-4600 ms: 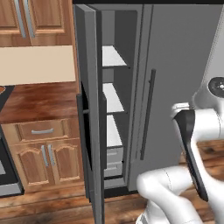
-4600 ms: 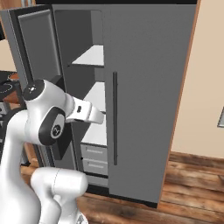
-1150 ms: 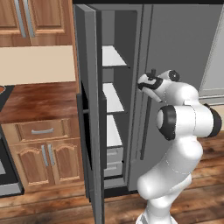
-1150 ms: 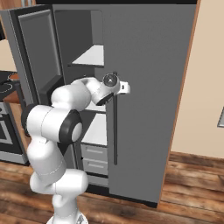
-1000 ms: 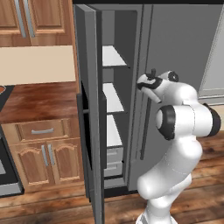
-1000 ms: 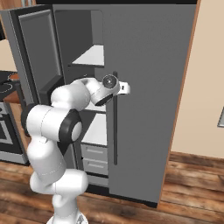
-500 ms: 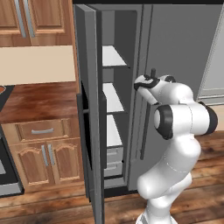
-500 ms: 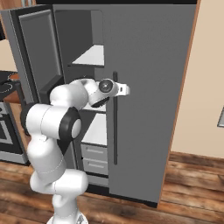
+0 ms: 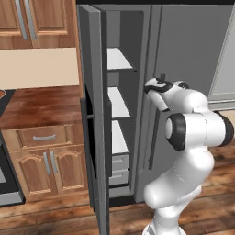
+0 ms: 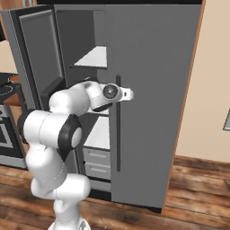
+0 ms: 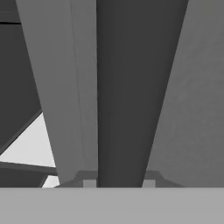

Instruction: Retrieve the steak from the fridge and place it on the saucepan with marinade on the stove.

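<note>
The gripper (image 10: 118, 94) is clenched on the long dark handle (image 10: 118, 134) of the right door (image 10: 152, 99) of the fridge (image 9: 183, 55). In the hand view the handle (image 11: 131, 92) runs between the two fingertips (image 11: 89, 183), one on each side of it, so the grip looks centred. The arm reaches forward at about chest height of the fridge, and the hand meets the handle in its upper part, probably because from there a pull swings the door with less effort.

The left door (image 9: 94, 114) stands open already, and white shelves (image 9: 118, 59) and grey drawers (image 10: 96, 164) can be seen behind it. No steak is visible on these shelves. I judge that it lies behind the right door, and that this is why the robot takes this handle.

To the left of the fridge there is a wooden counter (image 9: 41, 103) with cabinets under it. At the far left edge of the right base view a part of the stove (image 10: 5, 90) shows. The saucepan cannot be made out with certainty.

The next move, I think, is to pull the door open along its arc; a straight pull could make the fingers slip.
</note>
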